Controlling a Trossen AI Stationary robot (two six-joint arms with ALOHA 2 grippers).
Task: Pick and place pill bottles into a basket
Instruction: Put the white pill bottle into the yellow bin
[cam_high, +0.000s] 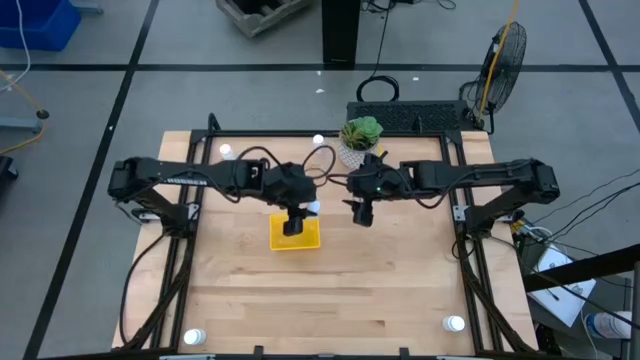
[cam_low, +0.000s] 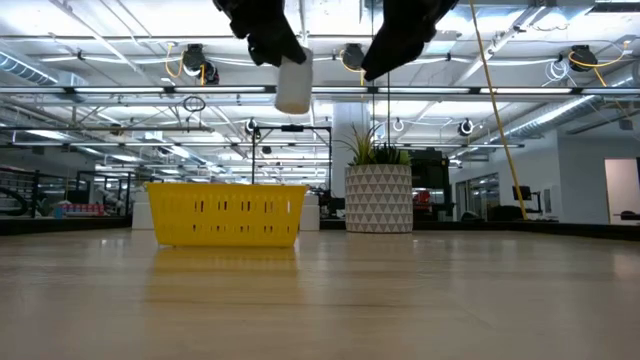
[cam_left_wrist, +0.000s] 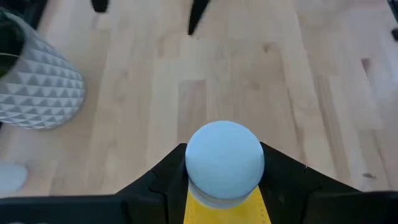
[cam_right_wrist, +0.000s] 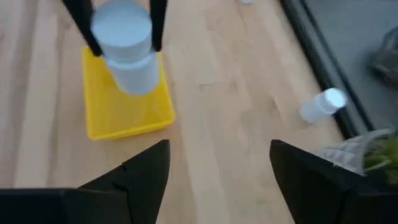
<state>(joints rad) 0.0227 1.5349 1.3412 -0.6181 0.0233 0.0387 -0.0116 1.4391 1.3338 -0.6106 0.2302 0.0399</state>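
Observation:
My left gripper (cam_high: 293, 215) is shut on a white pill bottle (cam_low: 293, 85), held high above the yellow basket (cam_high: 295, 234). The basket also shows in the low view (cam_low: 225, 213) and the right wrist view (cam_right_wrist: 124, 109). My right gripper (cam_high: 362, 210) hangs open and empty to the basket's right, its fingers apart in the right wrist view (cam_right_wrist: 217, 168). One bottle (cam_high: 318, 141) stands upright by the plant pot. Others rest on the table at the far left (cam_high: 226, 152), the near left corner (cam_high: 195, 337) and the near right corner (cam_high: 455, 323). My left gripper pinches the bottle's upper part (cam_left_wrist: 191, 163) between its two fingers (cam_right_wrist: 81, 25), one on each side. The fingers come from above, pointing down. The bottle hangs upright below them (cam_right_wrist: 134, 71), lifted clear, over the basket's right half.
A white patterned pot with a green plant (cam_high: 360, 135) stands at the far edge, just behind my right gripper, and shows in the low view (cam_low: 378, 198). Bare wooden table (cam_high: 330, 290) lies toward the near edge. A black frame rail borders the table (cam_high: 455, 230).

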